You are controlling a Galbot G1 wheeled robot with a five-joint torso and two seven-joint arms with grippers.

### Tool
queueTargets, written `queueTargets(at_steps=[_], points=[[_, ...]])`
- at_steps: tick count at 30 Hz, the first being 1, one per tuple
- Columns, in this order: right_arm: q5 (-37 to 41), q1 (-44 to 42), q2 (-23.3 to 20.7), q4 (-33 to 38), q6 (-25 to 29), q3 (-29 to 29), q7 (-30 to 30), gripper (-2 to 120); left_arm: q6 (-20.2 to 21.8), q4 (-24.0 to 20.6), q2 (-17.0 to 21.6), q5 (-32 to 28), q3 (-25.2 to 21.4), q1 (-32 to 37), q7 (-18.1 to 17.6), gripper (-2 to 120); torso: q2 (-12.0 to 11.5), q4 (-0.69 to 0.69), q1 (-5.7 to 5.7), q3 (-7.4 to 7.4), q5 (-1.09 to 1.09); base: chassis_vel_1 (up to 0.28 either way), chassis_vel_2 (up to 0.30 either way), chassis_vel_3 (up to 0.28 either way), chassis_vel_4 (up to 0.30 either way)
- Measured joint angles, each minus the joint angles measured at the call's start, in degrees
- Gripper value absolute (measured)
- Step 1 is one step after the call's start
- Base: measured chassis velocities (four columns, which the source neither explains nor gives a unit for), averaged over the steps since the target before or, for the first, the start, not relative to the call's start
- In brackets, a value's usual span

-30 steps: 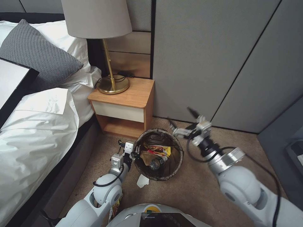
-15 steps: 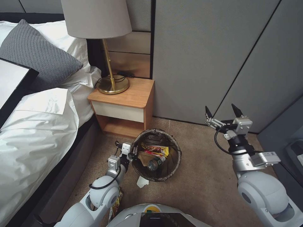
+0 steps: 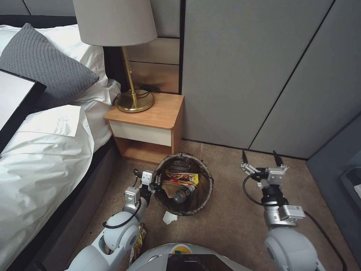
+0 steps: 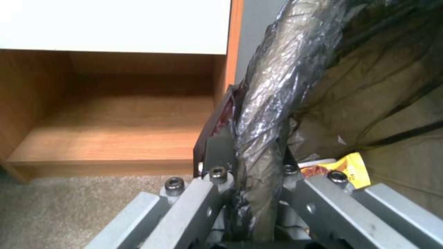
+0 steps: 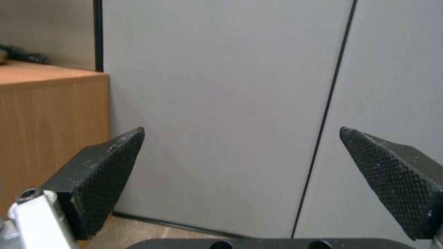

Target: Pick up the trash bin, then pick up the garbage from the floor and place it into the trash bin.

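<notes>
Looking across the scene, you have the white-sheeted bed (image 3: 41,150) along the robot's left, grey panelled walls (image 3: 263,75) ahead, and a small wooden nightstand with a white drawer front (image 3: 148,126) between them, a brass lamp with a pale shade (image 3: 129,56) standing on it. The floor, a beige-brown short-pile carpet (image 3: 229,210), is mostly bare on the right.

Just in front of the nightstand is the trash bin, a small round bucket with a dark crinkled bag liner folded over its rim (image 3: 183,184). Inside it you can see a yellow snack wrapper (image 3: 186,177), a crumpled brown paper piece (image 3: 171,187) and a clear bottle (image 3: 181,195).

Your left end effector (image 3: 152,183) is clamped on the bin's near-left rim; the left wrist view shows the liner-wrapped lip (image 4: 263,138) pinched between its fingers. Your right end effector (image 3: 261,162) hangs over bare carpet to the right of the bin, well apart from it, spread wide with nothing between its textured pads (image 5: 106,173).

A small white crumpled tissue (image 3: 170,217) lies on the carpet just beside the bin's near side, and a shiny crinkled wrapper (image 3: 138,241) sits close to the robot's base by the left arm.

Watch the rim grip: it bites mostly slick liner, so the bin could slip or tilt and spill. The tissue is thin and flat, easy to miss, and reaching it risks knocking the bin or the left arm.
</notes>
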Motion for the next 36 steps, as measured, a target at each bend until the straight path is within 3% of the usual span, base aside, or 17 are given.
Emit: queueTargets(at_steps=[36], points=[[-2.44,0.44,1.54,-0.05,0.52,-3.56,0.74,100,-0.13,-0.39,0.02,0.20,-1.29,1.63,-0.41,4,0.00,0.01,0.00,0.00,0.01,0.001,0.001,0.001,0.001]])
